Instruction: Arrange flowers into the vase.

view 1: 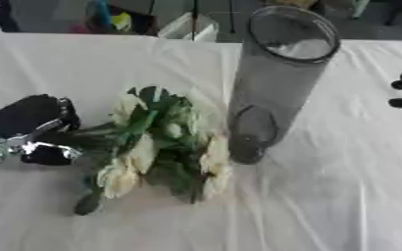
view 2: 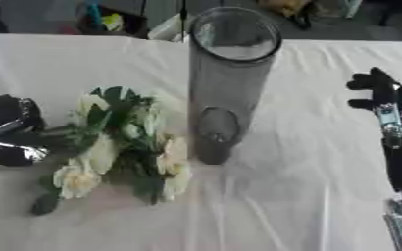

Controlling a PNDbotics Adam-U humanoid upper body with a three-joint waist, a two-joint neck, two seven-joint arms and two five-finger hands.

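We look down on a table (view 1: 350, 196) covered with a white cloth. A tall grey-tinted glass vase (view 1: 277, 78) stands upright near the middle of the table, a little toward the far edge, its round mouth open to us and nothing inside it that we can see.

Just left of the vase's base lies a bunch of flowers (view 1: 157, 142), flat on the cloth: cream-white blooms mixed with dark green leaves and stems. The right side of the bunch comes very near the foot of the vase; we cannot tell whether it touches the glass. The stems run toward the table's left edge.

Our left hand (view 1: 33, 130) comes in from the left edge and sits at the stem end of the bunch. Its black fingers appear curled around the green stems, with silver parts of the wrist showing at the left edge of the view. The flowers rest on the cloth, not lifted.

Our right hand (view 2: 378, 90) shows toward the table's right edge, well apart from the vase and the flowers. Its black fingers seem partly bent and it holds nothing; we cannot tell for certain how far they are curled. Its black and silver forearm (view 2: 397, 147) runs down toward the near right corner.
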